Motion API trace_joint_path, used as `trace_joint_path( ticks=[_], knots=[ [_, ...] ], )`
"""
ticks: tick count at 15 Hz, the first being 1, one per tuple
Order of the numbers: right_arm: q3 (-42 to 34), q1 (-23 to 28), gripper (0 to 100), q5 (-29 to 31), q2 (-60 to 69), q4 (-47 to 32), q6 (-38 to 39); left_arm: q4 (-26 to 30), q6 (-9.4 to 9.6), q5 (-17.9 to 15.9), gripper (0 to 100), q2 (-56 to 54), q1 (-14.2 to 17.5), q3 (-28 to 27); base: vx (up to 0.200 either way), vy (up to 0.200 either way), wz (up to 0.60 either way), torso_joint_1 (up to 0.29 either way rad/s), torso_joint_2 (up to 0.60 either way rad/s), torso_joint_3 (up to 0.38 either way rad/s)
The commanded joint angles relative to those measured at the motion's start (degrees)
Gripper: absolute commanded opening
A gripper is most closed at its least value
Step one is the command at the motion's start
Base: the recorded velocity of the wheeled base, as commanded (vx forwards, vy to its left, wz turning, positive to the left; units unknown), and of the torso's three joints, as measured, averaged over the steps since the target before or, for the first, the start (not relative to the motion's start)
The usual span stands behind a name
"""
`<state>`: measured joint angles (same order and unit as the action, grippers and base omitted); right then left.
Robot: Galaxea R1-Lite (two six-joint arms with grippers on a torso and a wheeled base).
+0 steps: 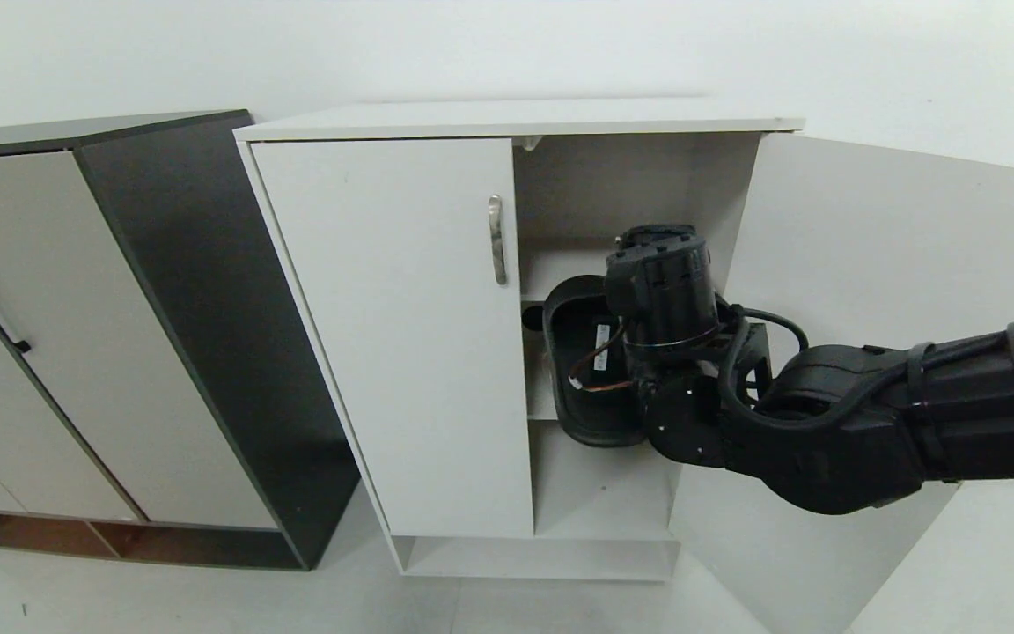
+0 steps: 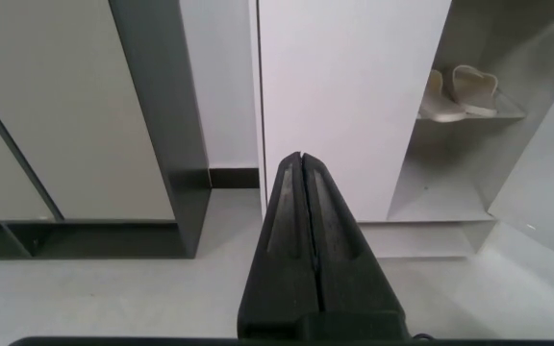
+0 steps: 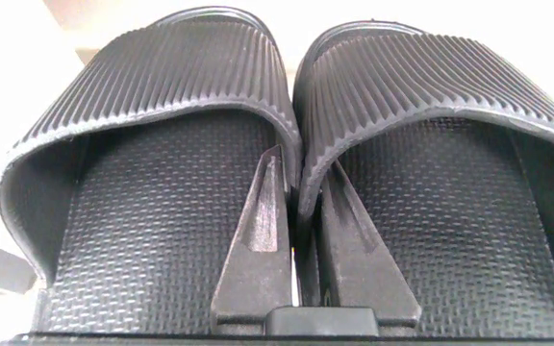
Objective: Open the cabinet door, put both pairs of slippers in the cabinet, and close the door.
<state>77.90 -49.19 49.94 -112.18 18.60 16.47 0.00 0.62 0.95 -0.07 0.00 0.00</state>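
The white cabinet [image 1: 507, 119] has its right door [image 1: 868, 308] swung open and its left door [image 1: 393, 335] closed. My right gripper [image 3: 306, 245] is shut on a pair of black ribbed slippers [image 3: 200, 125], pinching their two inner walls together. My right arm [image 1: 824, 440] holds the black slippers [image 1: 582, 379] in the open compartment at about middle-shelf height, soles toward the inside. A pair of white slippers [image 2: 465, 91] lies on a shelf [image 2: 469, 117] in that compartment. My left gripper [image 2: 303, 221] is shut and empty, low in front of the closed door.
A dark-sided cabinet [image 1: 164, 308] with a grey door stands close to the white cabinet's left. The closed door carries a metal handle [image 1: 495, 239]. The bottom compartment [image 1: 599, 484] is bare. Grey floor [image 2: 113, 298] lies in front.
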Motion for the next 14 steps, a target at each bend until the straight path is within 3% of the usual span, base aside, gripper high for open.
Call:
trace_joint_path(
  ticks=[1,6,14],
  knots=[
    [0.41,0.5,0,-0.11,0.82,0.12,-0.47,0.0,-0.01,0.02,0,0.07,0.0,0.0,0.0,0.0,0.0,0.0,0.0,0.0],
    [0.94,1.82,0,-1.43,0.29,0.03,-3.2,0.0,0.08,0.02,0,0.07,0.0,0.0,0.0,0.0,0.0,0.0,0.0,0.0],
    [0.68,2.61,0,-2.04,0.03,0.03,-2.67,0.0,0.08,-0.07,0,0.07,0.0,0.0,0.2,0.0,0.0,0.005,0.0,0.002]
  ],
)
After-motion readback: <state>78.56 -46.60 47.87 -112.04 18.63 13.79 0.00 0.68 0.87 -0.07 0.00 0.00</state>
